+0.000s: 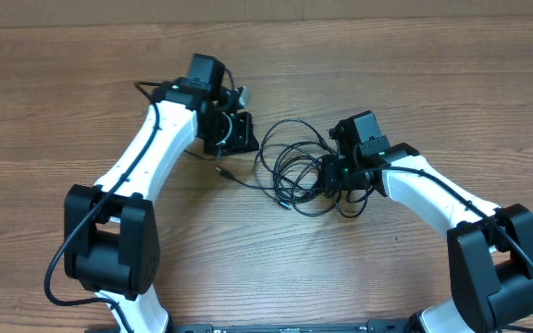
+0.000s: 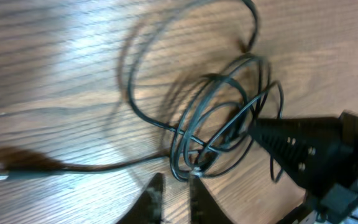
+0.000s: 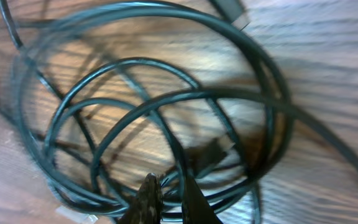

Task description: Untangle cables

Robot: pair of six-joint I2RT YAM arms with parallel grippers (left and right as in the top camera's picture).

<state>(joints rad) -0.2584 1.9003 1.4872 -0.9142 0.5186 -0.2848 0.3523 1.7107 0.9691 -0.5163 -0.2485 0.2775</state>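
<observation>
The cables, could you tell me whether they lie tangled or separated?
Tangled: the cables form overlapping loops in one bundle on the table, one plug end trailing out.

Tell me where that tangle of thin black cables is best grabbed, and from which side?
Probably the loose plug-ended tail, from above on the left: it lies alone on bare table, while the coil's loops overlap, so pinching there catches several strands.

brown wood-grain table (image 1: pixel 54 83) fills view; soft light, faint glare on surface
</observation>
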